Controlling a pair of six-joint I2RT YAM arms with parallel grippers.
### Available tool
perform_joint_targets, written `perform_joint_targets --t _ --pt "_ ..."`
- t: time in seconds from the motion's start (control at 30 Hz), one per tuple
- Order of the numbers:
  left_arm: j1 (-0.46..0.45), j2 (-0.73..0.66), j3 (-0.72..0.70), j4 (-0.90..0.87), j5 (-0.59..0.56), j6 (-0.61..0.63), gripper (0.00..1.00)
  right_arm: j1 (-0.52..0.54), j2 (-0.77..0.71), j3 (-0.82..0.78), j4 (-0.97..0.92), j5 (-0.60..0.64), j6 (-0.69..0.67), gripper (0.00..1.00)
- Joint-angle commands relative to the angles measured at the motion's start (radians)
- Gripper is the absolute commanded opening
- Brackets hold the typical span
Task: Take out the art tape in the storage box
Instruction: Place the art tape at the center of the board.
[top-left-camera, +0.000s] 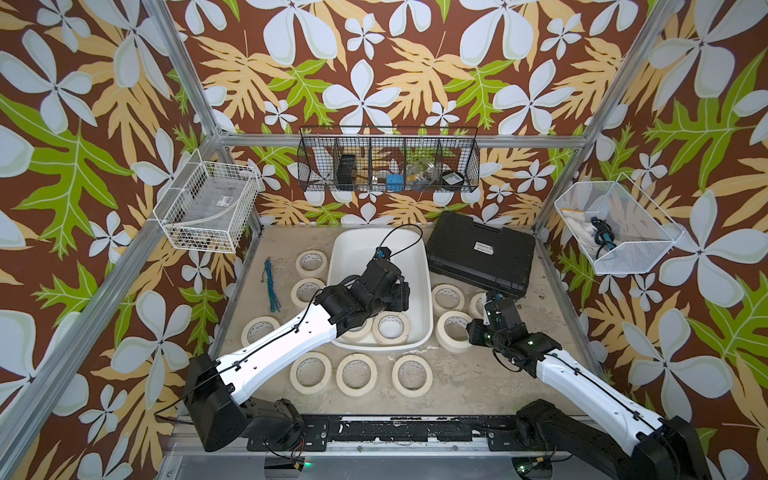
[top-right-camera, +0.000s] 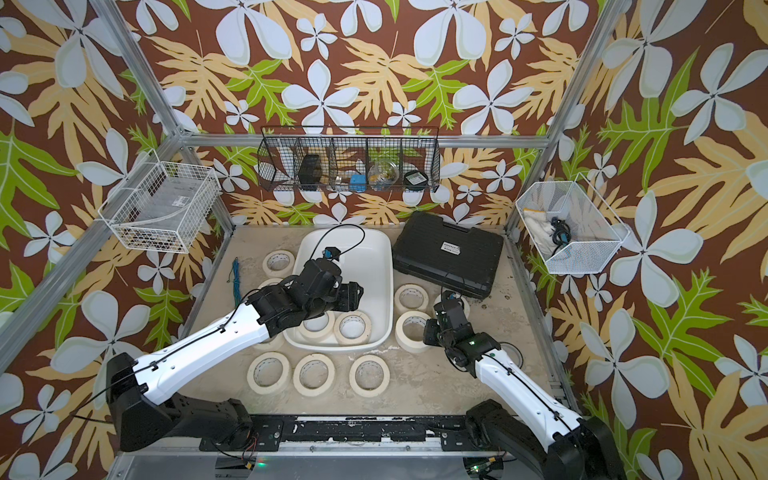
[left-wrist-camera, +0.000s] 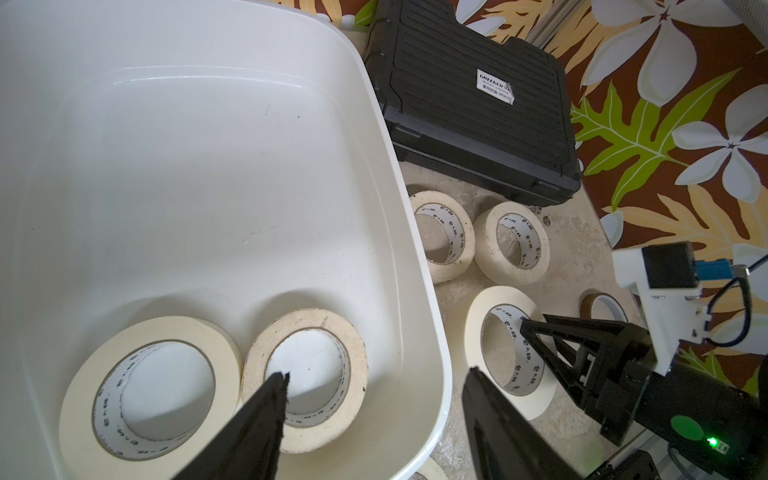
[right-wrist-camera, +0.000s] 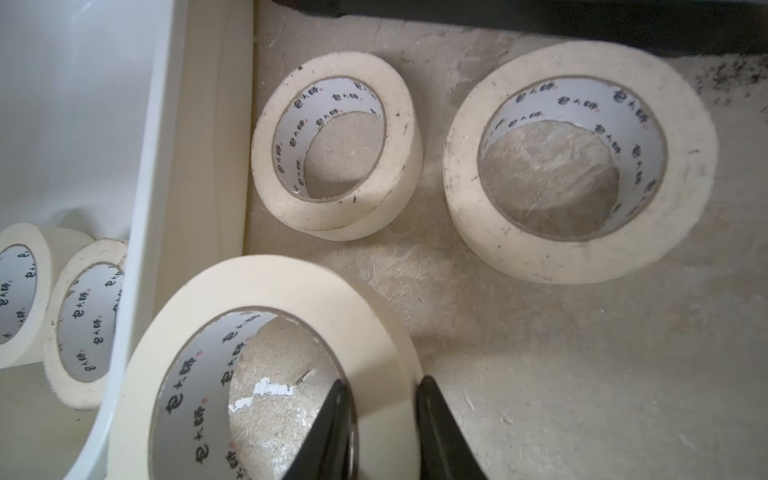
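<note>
**Position.** I found the storage box on the table at mid-width, toward the far edge. 2 rolls of art tape lay flat at the box's near end, side by side and touching.

**Tools.** My left gripper stood wide and held nothing. 1 fingertip showed over the core of the roll nearer the box's right wall, and the other showed beyond that wall. My right gripper was narrowed onto the wall of the gripped roll, just outside the box's right wall, with 1 finger inside the core and 1 outside. I could not tell whether that roll was clear of the table.

**Writing.** Both wrist views showed white cores printed all round with 3 black Chinese characters, which I read as 包大師. The top views were too coarse for that print. The black case at the far right corner bore a white label. I read its top line as GREENER, without certainty, and the line below was too small to read.

**Differences between views.** Only the top views showed a row of 3 rolls along the near edge, further rolls between the box and the left edge, and a blue-green cord near the left edge. In those views the wrist hid my left gripper's fingers.
</note>
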Motion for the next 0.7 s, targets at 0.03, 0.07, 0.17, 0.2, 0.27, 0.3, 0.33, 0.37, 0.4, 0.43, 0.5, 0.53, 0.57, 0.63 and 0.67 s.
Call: perform_joint_targets --t 0.03,0.07,0.17,0.2,0.27,0.3,0.33,0.37,0.4,0.43,0.5,0.53,0.57,0.63,0.67 --pt "0.005 0.002 -0.007 0.014 0.004 0.007 0.7 0.002 0.042 -0.008 0.095 -0.01 0.006 0.04" --pt "0.006 0.001 -0.008 0.014 0.004 0.006 0.7 0.002 0.054 -0.008 0.098 -0.011 0.003 0.04" --pt "0.012 -0.001 -0.016 0.016 0.004 0.007 0.7 0.002 0.09 -0.013 0.117 -0.01 -0.004 0.04" --pt "0.014 0.0 -0.019 0.016 0.006 0.008 0.7 0.002 0.101 -0.015 0.128 -0.015 -0.007 0.04" --pt "0.017 0.002 -0.024 0.019 0.008 0.007 0.7 0.002 0.124 -0.023 0.15 -0.028 -0.019 0.04" --pt "0.02 0.002 -0.027 0.022 0.01 0.006 0.7 0.001 0.135 -0.023 0.157 -0.03 -0.023 0.04" --pt "0.024 0.005 -0.03 0.022 0.012 0.002 0.7 0.001 0.145 -0.025 0.167 -0.03 -0.026 0.05" --pt "0.028 0.008 -0.031 0.022 0.016 -0.001 0.7 0.001 0.154 -0.027 0.179 -0.029 -0.03 0.05" --pt "0.033 0.012 -0.033 0.022 0.019 -0.003 0.69 0.002 0.164 -0.031 0.189 -0.028 -0.034 0.05" --pt "0.037 0.015 -0.035 0.022 0.021 -0.006 0.69 0.001 0.172 -0.033 0.197 -0.026 -0.037 0.05" --pt "0.046 0.024 -0.035 0.016 0.021 -0.015 0.69 0.001 0.188 -0.035 0.211 -0.018 -0.039 0.05" --pt "0.051 0.027 -0.037 0.014 0.021 -0.021 0.68 0.002 0.195 -0.039 0.218 -0.017 -0.043 0.06" --pt "0.056 0.029 -0.039 0.013 0.022 -0.023 0.68 0.002 0.201 -0.041 0.223 -0.015 -0.043 0.06" --pt "0.06 0.033 -0.041 0.01 0.023 -0.025 0.68 0.002 0.213 -0.042 0.237 -0.01 -0.047 0.06" --pt "0.061 0.035 -0.041 0.01 0.024 -0.025 0.68 0.002 0.218 -0.043 0.242 -0.006 -0.049 0.06"
